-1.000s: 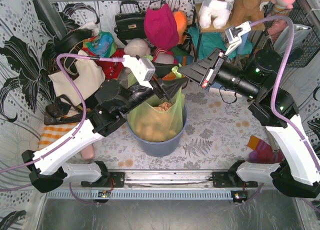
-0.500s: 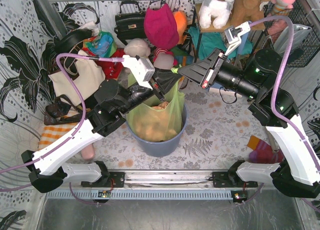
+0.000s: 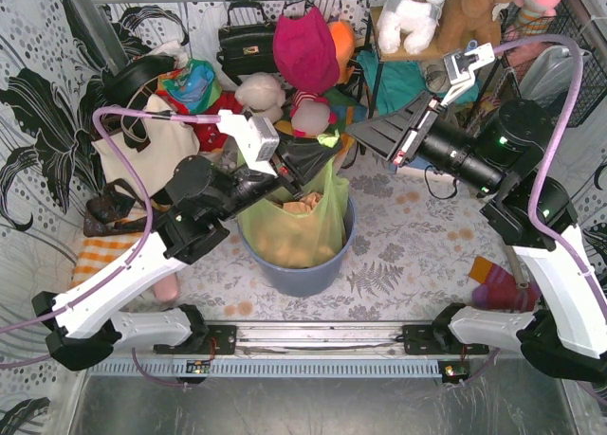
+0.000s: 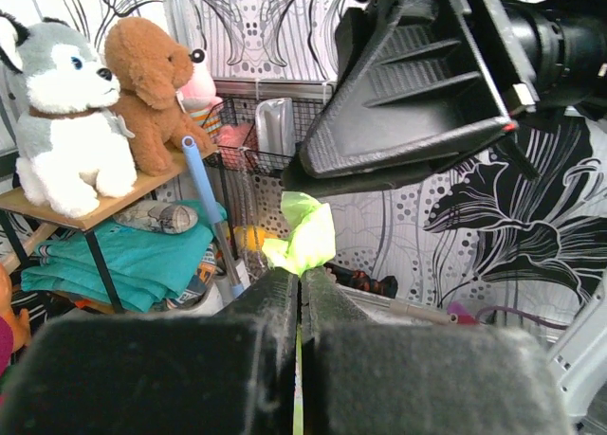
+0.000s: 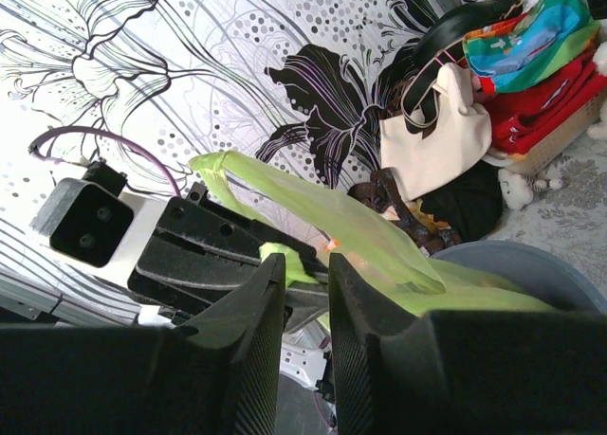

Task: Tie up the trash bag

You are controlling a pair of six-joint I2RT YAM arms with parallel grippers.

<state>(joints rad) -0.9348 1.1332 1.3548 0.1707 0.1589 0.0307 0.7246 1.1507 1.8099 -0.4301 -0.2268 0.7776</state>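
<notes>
The trash bag [image 3: 302,228] sat in the blue-grey bin [image 3: 285,279], tan paper showing through, its mouth pulled up above the bin's far rim. The left tool [image 3: 321,151] was clamped flat on a green tuft of it, fingers pressed together. Above the bin too, the right tool [image 3: 358,132] met it tip to tip, fingers a slit apart; whether it gripped plastic, couldn't tell. The bin stood on the desk [image 3: 417,245].
</notes>
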